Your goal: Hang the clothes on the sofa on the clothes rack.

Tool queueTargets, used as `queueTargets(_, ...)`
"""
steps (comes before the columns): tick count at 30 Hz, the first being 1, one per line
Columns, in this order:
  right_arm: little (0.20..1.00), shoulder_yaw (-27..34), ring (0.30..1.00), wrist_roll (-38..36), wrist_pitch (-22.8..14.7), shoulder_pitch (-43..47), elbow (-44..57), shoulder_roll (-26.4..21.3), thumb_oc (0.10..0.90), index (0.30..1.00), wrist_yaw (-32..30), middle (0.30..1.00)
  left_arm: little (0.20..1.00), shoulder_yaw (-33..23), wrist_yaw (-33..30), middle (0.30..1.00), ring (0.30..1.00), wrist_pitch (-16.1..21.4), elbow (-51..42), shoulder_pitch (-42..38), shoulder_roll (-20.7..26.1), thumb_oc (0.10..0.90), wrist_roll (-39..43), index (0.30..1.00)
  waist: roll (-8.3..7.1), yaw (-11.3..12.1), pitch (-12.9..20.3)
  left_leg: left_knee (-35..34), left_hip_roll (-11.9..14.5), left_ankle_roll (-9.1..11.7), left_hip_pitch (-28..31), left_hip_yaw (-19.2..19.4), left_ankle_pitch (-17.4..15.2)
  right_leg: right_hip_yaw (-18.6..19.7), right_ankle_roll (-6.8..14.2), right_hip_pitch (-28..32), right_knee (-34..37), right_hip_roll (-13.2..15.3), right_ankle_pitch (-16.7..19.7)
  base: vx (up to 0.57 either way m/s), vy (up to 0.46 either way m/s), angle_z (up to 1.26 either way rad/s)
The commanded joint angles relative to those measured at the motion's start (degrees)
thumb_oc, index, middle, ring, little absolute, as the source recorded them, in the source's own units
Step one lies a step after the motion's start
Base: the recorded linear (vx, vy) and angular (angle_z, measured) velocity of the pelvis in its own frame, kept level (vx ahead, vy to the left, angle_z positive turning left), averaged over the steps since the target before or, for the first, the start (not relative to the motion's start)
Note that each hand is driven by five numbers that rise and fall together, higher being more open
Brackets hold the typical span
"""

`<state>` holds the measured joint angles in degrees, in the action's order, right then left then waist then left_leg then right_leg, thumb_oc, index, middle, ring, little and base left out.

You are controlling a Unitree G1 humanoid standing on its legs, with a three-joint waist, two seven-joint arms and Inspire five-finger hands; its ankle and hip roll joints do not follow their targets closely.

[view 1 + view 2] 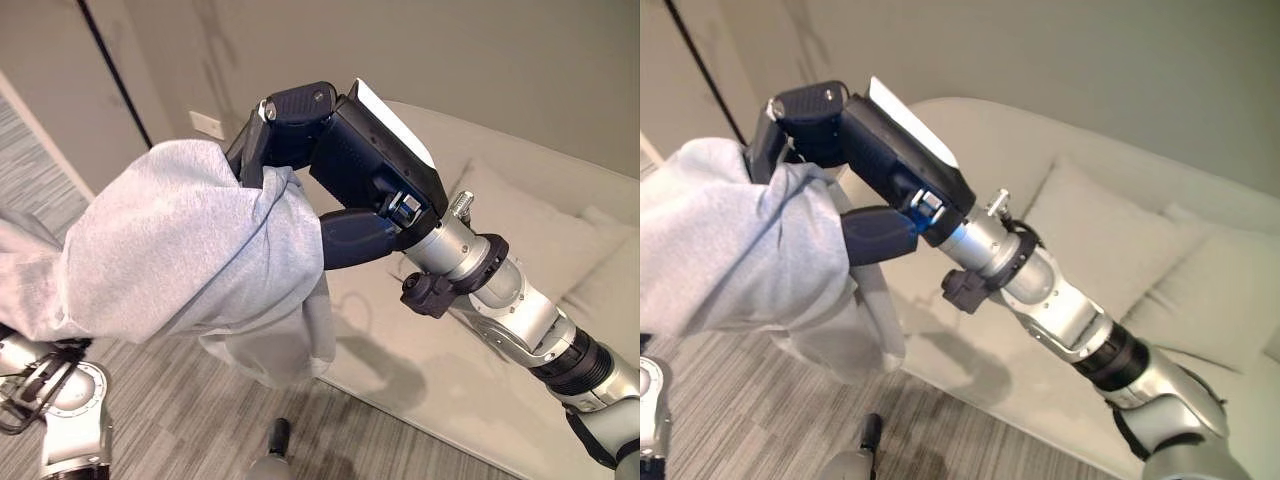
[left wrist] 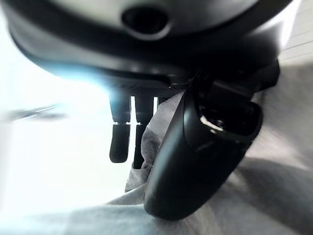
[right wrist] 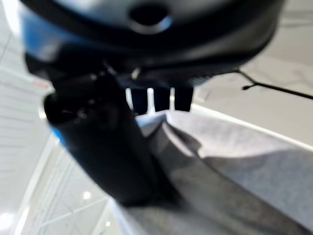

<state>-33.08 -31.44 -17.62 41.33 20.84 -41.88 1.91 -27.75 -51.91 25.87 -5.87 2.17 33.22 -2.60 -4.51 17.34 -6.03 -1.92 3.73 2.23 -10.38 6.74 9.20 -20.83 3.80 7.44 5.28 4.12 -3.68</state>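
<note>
Holding a light grey sweatshirt [image 1: 180, 250] up in the air, clear of the cream sofa [image 1: 500, 330] and out past its front edge over the striped grey floor [image 1: 180, 420]. Right hand [image 1: 340, 170] has fingers hooked over the top fold and thumb pressed in from beneath, so it's pinching bunched fabric. Left hand [image 2: 195, 147] in its wrist view: thumb lies against grey cloth, fingers curl down beside a fold; looks like a pinch too, less certain. A thin black pole [image 1: 115, 70] stands by the wall, possibly the rack.

Risks, my read: grip is on a wad, not a shoulder seam, so cloth may slide out. Hanging tail could snag during the transfer.
</note>
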Motion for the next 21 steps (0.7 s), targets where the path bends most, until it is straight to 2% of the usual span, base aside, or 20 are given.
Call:
queueTargets(1,0.3,5.84,0.3,5.51,-4.48,1.48,3.83,2.22,0.4,0.3,-4.92,0.3,0.3,-2.65,-4.55,0.3,0.3,2.88,-1.97,-2.32,8.21,0.4,-6.56,0.3,-0.12,1.38,4.94,7.25,4.62,4.24,-1.59,-4.99,-6.83,-3.27,6.8,1.61,-4.01,8.48,-1.0,0.02,0.153,0.32)
queueTargets(3,0.3,6.74,0.3,11.25,-3.85,1.1,3.85,2.6,0.4,0.3,-7.27,0.3,0.3,-3.74,-5.42,0.3,0.3,1.89,-3.67,-2.16,10.05,0.4,-8.15,0.3,-0.14,2.73,5.01,8.28,2.56,2.94,-1.95,-5.91,-8.49,-4.49,7.66,0.72,-7.81,10.74,-0.7,0.08,0.302,0.37)
queueTargets(4,0.3,6.81,0.3,15.89,-2.85,0.83,4.1,3.74,0.4,0.3,-8.21,0.3,0.3,-4.12,-5.56,0.3,0.3,1.09,-5.02,-2.8,11.51,0.4,-9.25,0.3,0.46,3.27,5.2,7.69,0.75,1.65,-1.01,-6.64,-9.64,-5.18,8.18,-0.63,-13.15,12.78,-0.43,0.13,0.375,0.38)
queueTargets(6,0.3,6.76,0.3,17.52,-2.52,1.11,4.11,4.31,0.4,0.3,-8.97,0.3,0.3,-4.23,-5.93,0.3,0.3,0.43,-5.55,-3.18,12.21,0.4,-9.86,0.3,0.6,3.2,5.34,7.03,-0.22,0.79,-0.67,-6.88,-9.4,-5.33,8.3,-1.68,-16.39,14.03,-0.33,0.08,0.249,0.52)
queueTargets(9,0.3,5.54,0.3,23.69,-1.44,3.47,3.47,6.06,0.4,0.3,-11.48,0.3,0.3,-6.3,-6.79,0.3,0.3,-0.75,-6.63,-2.56,14.88,0.4,-11.37,0.3,1.3,3.39,5.44,4.3,-2.99,-1.57,2.7,-6.97,-9.74,-5.93,8.95,-4.81,-26.52,17.54,2.16,0.12,0.254,0.5)
queueTargets(10,0.3,4.93,0.3,24.85,-1.07,3.91,3.67,7.14,0.4,0.3,-11.68,0.3,0.3,-6.4,-7.15,0.3,0.3,-1.35,-6.82,-3.05,15.42,0.4,-11.37,0.3,1.5,3.13,5.04,3.39,-3.59,-2.26,3.64,-7.51,-9.57,-4.36,8.73,-7.24,-30.62,16.18,2.7,0.1,0.241,0.32)
queueTargets(12,0.3,4.6,0.3,25.82,-0.76,4.48,3.36,7.67,0.4,0.3,-12.29,0.3,0.3,-5.8,-8.61,0.3,0.3,-1.51,-6.51,-4.24,15.06,0.4,-11.87,0.3,2.04,1.35,3.85,2.29,-4.74,-2.76,5.28,-9.73,-9.21,1.46,7.62,-13.24,-32.79,8.65,-0.18,0.05,0.14,0.43)
queueTargets(13,0.3,4.68,0.3,26.31,-0.88,4.73,2.37,7.24,0.4,0.3,-13.1,0.3,0.3,-5.26,-8.88,0.3,0.3,-1.95,-6.23,-4.49,14.62,0.4,-12.35,0.3,1.89,0.55,3.37,2.04,-5.53,-2.67,5.37,-10.87,-8.97,2.92,7.04,-14.31,-30.54,4.93,-1.65,0.0,0.031,0.93)
queueTargets(15,0.3,5.53,0.3,27.17,-0.96,4.28,0.35,7.06,0.4,0.3,-15.7,0.3,0.3,-3.43,-9.17,0.3,0.3,-2.42,-5.02,-5.27,13.23,0.4,-11.93,0.3,1.23,-2.24,2.37,2.25,-7.67,-2.37,5.33,-13.98,-8.47,5.62,4.36,-16.48,-24.86,-2.72,-2.68,0.04,-0.004,1.0)
queueTargets(16,0.3,6.27,0.3,29.04,-0.61,3.56,-1.31,6.68,0.4,0.3,-17.39,0.3,0.3,-3.2,-8.92,0.3,0.3,-3.21,-3.99,-4.98,12.02,0.4,-12.19,0.3,-0.3,-3.13,2.96,1.74,-10.09,-2.0,5.75,-16.02,-8.59,7.75,1.07,-15.55,-16.84,-5.2,-2.46,0.09,-0.031,0.85)
queueTargets(17,0.3,6.18,0.3,29.33,-0.67,3.43,-1.41,6.84,0.4,0.3,-17.67,0.3,0.3,-3.14,-8.93,0.3,0.3,-3.3,-4.08,-4.84,12.08,0.4,-12.26,0.3,-0.32,-3.53,3.09,1.6,-9.94,-1.82,6.02,-16.51,-8.58,7.34,0.76,-14.21,-14.58,-5.58,-1.67,0.11,-0.066,0.79)
queueTargets(19,0.3,6.91,0.3,30.32,-0.06,1.82,-1.58,7.73,0.4,0.3,-18.12,0.3,0.3,-3.29,-8.33,0.3,0.3,-4.21,-3.69,-3.75,9.03,0.4,-11.45,0.3,-1.51,-3.86,4.49,0.7,-10.44,-1.83,6.68,-16.66,-9.3,8.04,-0.39,-11.13,-8.53,-5.73,-0.86,0.06,-0.082,0.8)
queueTargets(20,0.3,6.82,0.3,30.34,0.0,1.65,-1.49,7.77,0.4,0.3,-18.08,0.3,0.3,-3.38,-8.27,0.3,0.3,-4.22,-3.83,-3.47,8.91,0.4,-11.42,0.3,-1.45,-3.94,4.66,0.55,-10.38,-1.8,6.83,-16.7,-9.32,8.04,-0.43,-10.7,-7.78,-5.86,-0.54,0.03,-0.026,0.58)
queueTargets(21,0.3,7.02,0.3,29.28,-0.2,0.77,-1.29,7.84,0.4,0.3,-17.44,0.3,0.3,-4.31,-7.74,0.3,0.3,-2.76,-4.87,-0.99,5.19,0.4,-10.76,0.3,-0.2,-4.16,6.42,0.76,-9.83,-1.44,6.08,-15.79,-9.14,10.27,0.09,-8.79,-2.31,-6.13,2.53,0.06,0.057,0.21)
